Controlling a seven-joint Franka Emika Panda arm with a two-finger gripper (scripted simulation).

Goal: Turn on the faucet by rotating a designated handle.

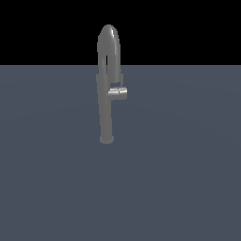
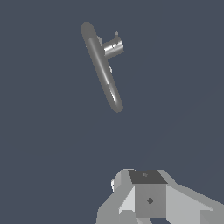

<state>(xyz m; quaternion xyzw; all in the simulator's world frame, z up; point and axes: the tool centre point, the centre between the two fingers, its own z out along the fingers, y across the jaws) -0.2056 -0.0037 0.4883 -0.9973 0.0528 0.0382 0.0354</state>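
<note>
Faucet (image 1: 106,89) in both views; jaws (image 2: 148,197) wrist-only

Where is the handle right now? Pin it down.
The handle juts from the faucet column toward the exterior view's right, about midway up, below the arched spout. In the wrist view, the gripper is apart from it.

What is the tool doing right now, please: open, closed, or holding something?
Tool: cannot be told whether open or closed; only part of it shows in the wrist view. It holds nothing and is clear of the faucet and its handle.
</note>
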